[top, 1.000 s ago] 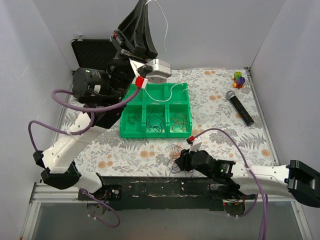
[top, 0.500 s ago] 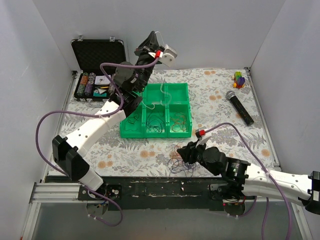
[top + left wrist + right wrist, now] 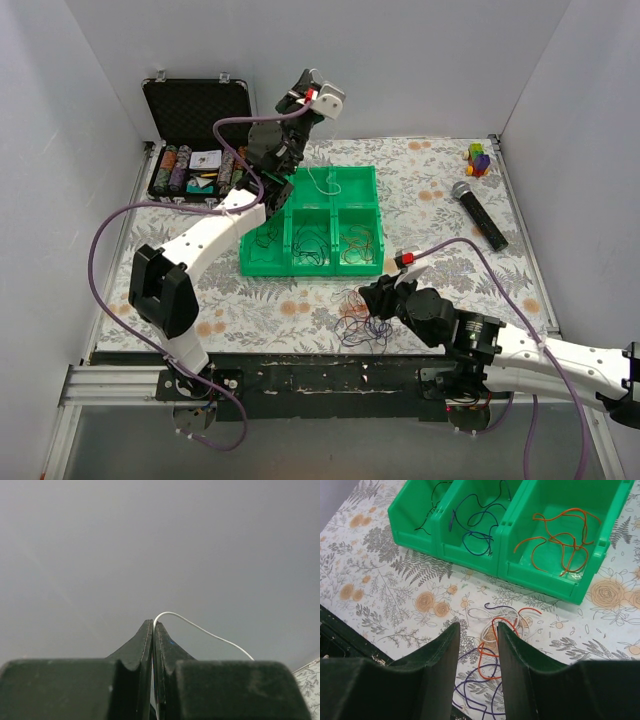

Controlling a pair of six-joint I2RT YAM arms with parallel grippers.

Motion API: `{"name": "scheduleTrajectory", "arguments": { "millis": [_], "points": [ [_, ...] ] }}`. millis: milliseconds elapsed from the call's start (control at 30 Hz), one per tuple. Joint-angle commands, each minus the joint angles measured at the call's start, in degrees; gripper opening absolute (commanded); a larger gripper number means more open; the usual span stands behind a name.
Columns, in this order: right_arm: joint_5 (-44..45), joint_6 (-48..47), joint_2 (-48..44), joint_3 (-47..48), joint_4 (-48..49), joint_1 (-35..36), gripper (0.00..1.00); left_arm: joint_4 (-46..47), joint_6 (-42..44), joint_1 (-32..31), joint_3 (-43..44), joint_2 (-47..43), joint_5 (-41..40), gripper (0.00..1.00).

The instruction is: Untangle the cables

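Observation:
A loose tangle of cables, purple, orange and white, lies on the flowered cloth in front of the green tray. My right gripper hovers well above it, open, with the tangle showing between and beyond its fingers and nothing gripped. My left gripper is raised high behind the tray, shut on a thin white cable at its tips. That cable's lower end dangles into the tray's back row. Sorted cables lie in the tray's front bins: dark, blue and orange.
An open black case with poker chips stands at the back left. A black microphone and a small coloured cube toy lie at the right. The table's dark front rail runs just below the tangle.
My left arm has come down lower, still holding the white cable, whose end now hangs into the tray. The right gripper has risen higher over the tangle.

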Motion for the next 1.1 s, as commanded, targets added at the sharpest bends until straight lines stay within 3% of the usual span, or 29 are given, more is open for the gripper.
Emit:
{"name": "scheduleTrajectory", "arguments": {
  "millis": [0,200,567,1067],
  "points": [
    [3.80,0.41,-2.22,2.65,-2.43,0.10,0.44,4.53,-3.87,2.58,0.20,1.18,-2.86,0.00],
    [4.42,1.64,-4.24,1.68,-4.10,0.01,0.44,8.40,-3.96,3.73,-2.52,1.89,-1.11,0.00],
    [3.63,2.88,-4.51,0.71,-3.40,0.01,0.44,9.10,-8.53,3.73,3.19,1.45,2.67,0.00],
    [3.63,4.19,-5.03,-0.16,-4.72,0.10,0.44,14.38,-2.82,3.73,-3.13,2.85,2.40,0.00]
  ]
}}
